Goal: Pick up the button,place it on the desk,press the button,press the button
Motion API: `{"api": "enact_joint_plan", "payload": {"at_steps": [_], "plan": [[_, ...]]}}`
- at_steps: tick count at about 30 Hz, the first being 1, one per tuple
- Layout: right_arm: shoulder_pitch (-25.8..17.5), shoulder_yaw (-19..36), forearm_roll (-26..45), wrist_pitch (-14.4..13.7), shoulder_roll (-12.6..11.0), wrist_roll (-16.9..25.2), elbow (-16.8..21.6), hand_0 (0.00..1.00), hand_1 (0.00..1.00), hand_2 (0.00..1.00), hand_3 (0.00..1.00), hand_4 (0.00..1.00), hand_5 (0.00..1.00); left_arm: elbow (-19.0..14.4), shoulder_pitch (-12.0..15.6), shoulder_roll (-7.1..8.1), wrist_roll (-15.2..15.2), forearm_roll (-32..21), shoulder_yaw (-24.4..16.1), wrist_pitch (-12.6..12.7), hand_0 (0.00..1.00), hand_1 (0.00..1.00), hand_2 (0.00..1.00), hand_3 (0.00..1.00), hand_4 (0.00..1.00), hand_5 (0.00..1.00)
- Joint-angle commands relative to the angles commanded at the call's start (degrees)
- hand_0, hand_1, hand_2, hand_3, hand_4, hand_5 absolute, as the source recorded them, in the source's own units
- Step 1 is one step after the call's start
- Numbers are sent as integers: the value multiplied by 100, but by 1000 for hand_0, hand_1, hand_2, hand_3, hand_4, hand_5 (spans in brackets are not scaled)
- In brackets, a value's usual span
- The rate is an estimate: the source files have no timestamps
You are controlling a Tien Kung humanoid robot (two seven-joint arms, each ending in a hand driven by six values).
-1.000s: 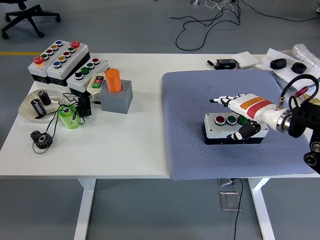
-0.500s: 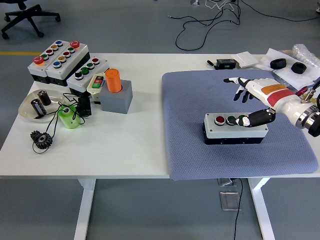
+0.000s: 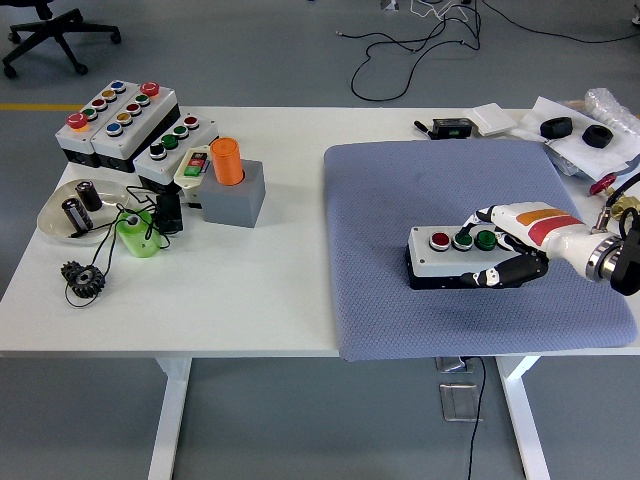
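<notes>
Button box point(image 3: 468, 257), white lid on black base, three caps in a row (red, dark green, green): lies on the blue-grey mat point(image 3: 400, 200) that covers the table's right half, nearer the front edge than the back, so the pick-and-place steps look finished.

Right hand point(image 3: 508, 245), white with black fingers, entering from the right edge: half a second ago it was lifted and splayed above the mat behind the box; now it has dropped back onto the box's right end. Upper fingers lie at the dark green cap in the middle, thumb curls along the front wall. The hand seems closed around the box end, though whether a fingertip actually bears down on the cap is not clear from this height. A second ago it sat in much the same place, so this reads as a return for the second press, judged only from the lift and descent.

Left hand: none seen.

Other stock, left half of table, all well apart from the mat:
- three spare button boxes point(image 3: 130, 125), back-left corner
- orange cylinder point(image 3: 227, 160) standing in a grey block point(image 3: 236, 195)
- clear dish point(image 3: 70, 210) with dark parts
- green holder point(image 3: 138, 235), black gear point(image 3: 83, 276), near the left edge
</notes>
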Motion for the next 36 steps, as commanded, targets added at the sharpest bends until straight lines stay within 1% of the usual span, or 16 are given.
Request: {"api": "enact_joint_plan", "payload": {"at_steps": [4,13,26,30,34,36], "plan": [[27,-47,-9,5,27,-15,-53,92,2,2,710,863,546,-1,-5,4,1,12,-5,-2,601,511,468,470,284,981],[80,-62,-32,-7,118,-41,-299,91,2,2,713,861,551,-1,-10,-3,0,1,2,4,604,513,468,470,285,981],[126,-276,-104,40,200,-95,-557,91,2,2,715,858,556,-3,11,-10,9,-10,43,1,603,512,468,470,285,981],[115,-264,-125,22,193,-89,-544,91,2,2,715,858,556,-1,17,-13,7,-20,51,7,603,512,468,470,285,981],[83,-116,-169,-51,201,-84,-460,92,2,2,715,857,561,-3,22,-11,8,-18,59,3,603,514,469,470,285,981],[50,56,-231,-52,256,-154,-359,92,2,2,715,857,561,-1,30,-11,7,-27,75,6,603,514,469,470,285,981]]}}
